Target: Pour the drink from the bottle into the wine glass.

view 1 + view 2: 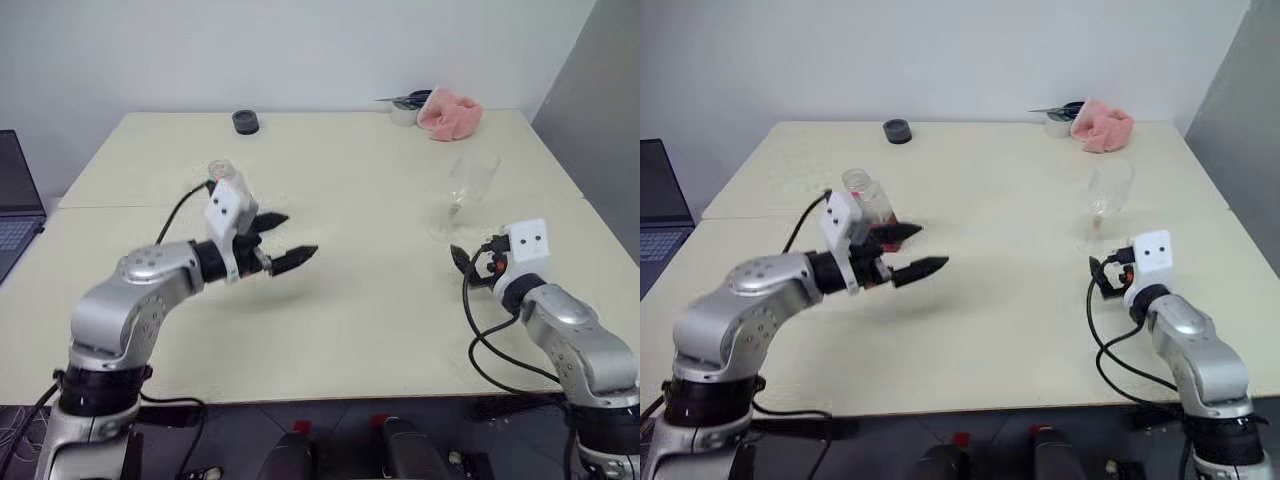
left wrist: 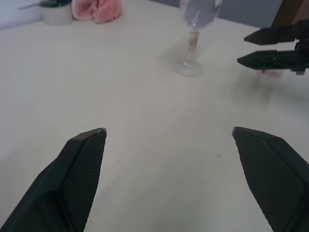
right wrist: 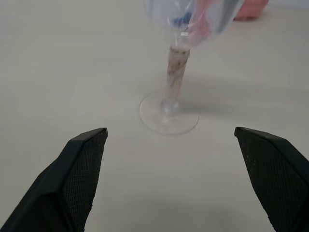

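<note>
**Reaching for bottle and glass, both claws spread and empty**

Standing upright on the cream table [image 1: 330, 330], the small clear plastic bottle [image 1: 868, 197] is seen on the left, just beyond the left gripper [image 1: 908, 250], nearly hidden behind its wrist. That gripper is held level, pointing right, jaws spread and empty. The clear stemmed wine glass [image 1: 468, 190] stands on the right, just beyond the right gripper [image 3: 169, 179], which is aimed at its stem, jaws wide, nothing held. Each arm is judged nearer its own object. No drink is discernible.
</note>
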Controlling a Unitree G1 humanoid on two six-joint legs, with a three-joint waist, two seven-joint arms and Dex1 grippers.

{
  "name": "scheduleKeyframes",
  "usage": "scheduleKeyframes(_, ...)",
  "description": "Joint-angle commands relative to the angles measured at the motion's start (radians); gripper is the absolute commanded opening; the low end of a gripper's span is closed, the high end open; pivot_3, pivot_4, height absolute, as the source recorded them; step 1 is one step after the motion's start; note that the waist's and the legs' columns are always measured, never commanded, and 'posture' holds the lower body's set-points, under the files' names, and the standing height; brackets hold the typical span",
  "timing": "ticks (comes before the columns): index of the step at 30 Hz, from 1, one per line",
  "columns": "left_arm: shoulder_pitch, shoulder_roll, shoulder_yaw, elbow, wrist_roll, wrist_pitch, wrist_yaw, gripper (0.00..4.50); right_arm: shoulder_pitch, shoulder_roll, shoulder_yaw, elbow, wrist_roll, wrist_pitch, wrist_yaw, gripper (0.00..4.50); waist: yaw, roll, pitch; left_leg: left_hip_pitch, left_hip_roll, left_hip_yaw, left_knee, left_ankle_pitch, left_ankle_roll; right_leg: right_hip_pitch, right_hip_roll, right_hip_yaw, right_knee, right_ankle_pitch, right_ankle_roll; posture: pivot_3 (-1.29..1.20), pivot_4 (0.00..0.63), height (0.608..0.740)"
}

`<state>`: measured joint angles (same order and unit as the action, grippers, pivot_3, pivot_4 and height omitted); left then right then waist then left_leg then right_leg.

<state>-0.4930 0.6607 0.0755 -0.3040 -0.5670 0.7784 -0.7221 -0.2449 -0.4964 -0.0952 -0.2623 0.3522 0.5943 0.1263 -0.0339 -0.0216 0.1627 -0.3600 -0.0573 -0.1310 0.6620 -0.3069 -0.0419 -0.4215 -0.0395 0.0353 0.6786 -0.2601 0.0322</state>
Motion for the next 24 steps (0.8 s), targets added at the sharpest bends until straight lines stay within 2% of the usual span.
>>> scheduleKeyframes(1, -0.027, -0.026, -0.012, -0.001, 0.000, -0.023, -0.001, 4.46, -0.050, 0.042, -0.004, 0.072, -0.044, -0.068, 0.002, 4.50, 0.001, 0.000, 0.000, 0.000, 0.000, 0.000, 0.000, 0.000, 0.000, 0.000, 0.000, 0.000, 0.000, 0.000, 0.000, 0.00, 0.150, 0.740)
scheduleKeyframes(9, -0.027, -0.090, -0.061, -0.054, -0.006, -0.014, 0.020, 4.46, -0.178, 0.164, -0.091, 0.333, -0.036, -0.170, 0.001, 4.50, 0.003, 0.000, 0.000, -0.001, -0.002, 0.000, 0.000, 0.000, 0.000, -0.001, 0.000, 0.001, 0.000, 0.000, 0.000, 0.00, 0.150, 0.740)
scheduleKeyframes(15, -0.029, -0.102, -0.065, -0.055, 0.001, -0.020, 0.027, 4.46, -0.272, 0.201, -0.103, 0.505, -0.070, -0.270, 0.004, 4.50, 0.000, 0.000, 0.000, -0.001, -0.001, 0.001, 0.000, 0.000, 0.000, -0.001, 0.000, 0.002, 0.000, 0.000, 0.000, 0.00, 0.150, 0.740)
scheduleKeyframes(24, -0.028, -0.100, -0.051, -0.048, -0.002, -0.023, 0.034, 4.46, -0.358, 0.226, -0.109, 0.635, -0.073, -0.345, 0.026, 4.50, 0.001, 0.000, 0.000, -0.001, -0.001, 0.001, 0.000, 0.000, 0.000, -0.001, 0.000, 0.001, 0.000, 0.000, 0.000, 0.00, 0.150, 0.740)
